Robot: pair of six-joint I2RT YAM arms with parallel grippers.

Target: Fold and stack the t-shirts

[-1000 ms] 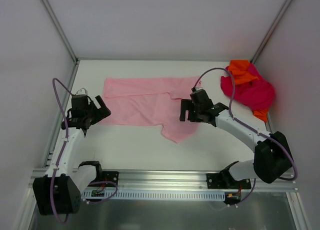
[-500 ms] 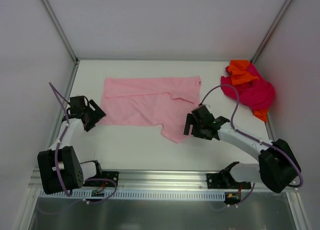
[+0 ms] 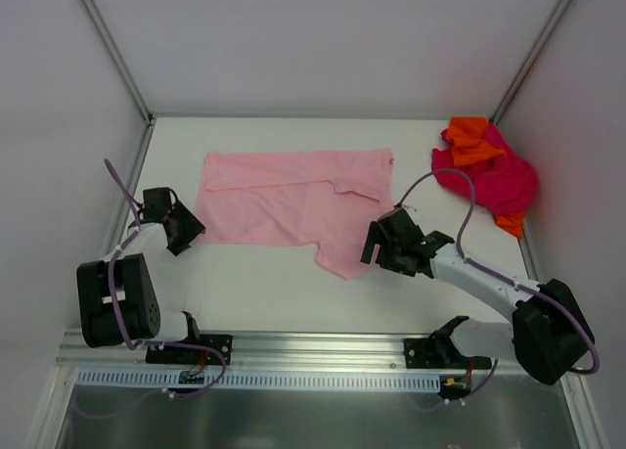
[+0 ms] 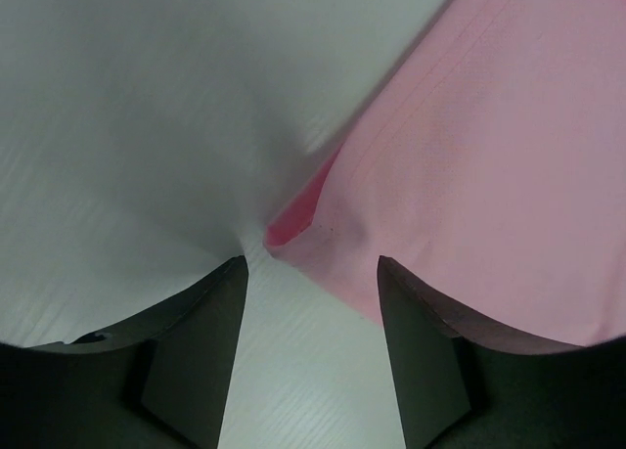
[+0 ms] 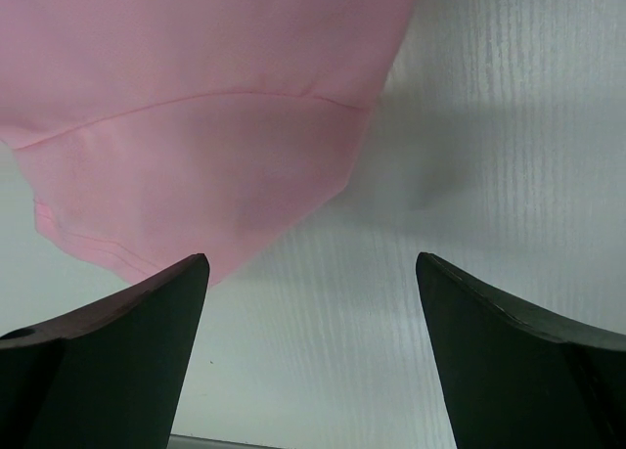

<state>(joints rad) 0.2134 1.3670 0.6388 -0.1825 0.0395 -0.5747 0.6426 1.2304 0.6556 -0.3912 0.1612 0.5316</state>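
Observation:
The light pink t-shirt lies spread flat mid-table, one sleeve pointing toward the near edge. My left gripper sits low at its near left corner. In the left wrist view that corner lies just ahead of the open left gripper, and the right finger is at the cloth's edge. My right gripper is open beside the sleeve; in the right wrist view the right gripper is over bare table with the pink cloth ahead to the left. The magenta-red t-shirt and the orange t-shirt lie bunched together at the back right.
White walls with metal corner posts close the table on three sides. An aluminium rail with both arm bases runs along the near edge. Purple cables loop over each arm.
The left arm drew back and dropped to the shirt's near left corner, its jaws narrowing. The right gripper moved off the pink cloth toward the near edge, beside the sleeve.

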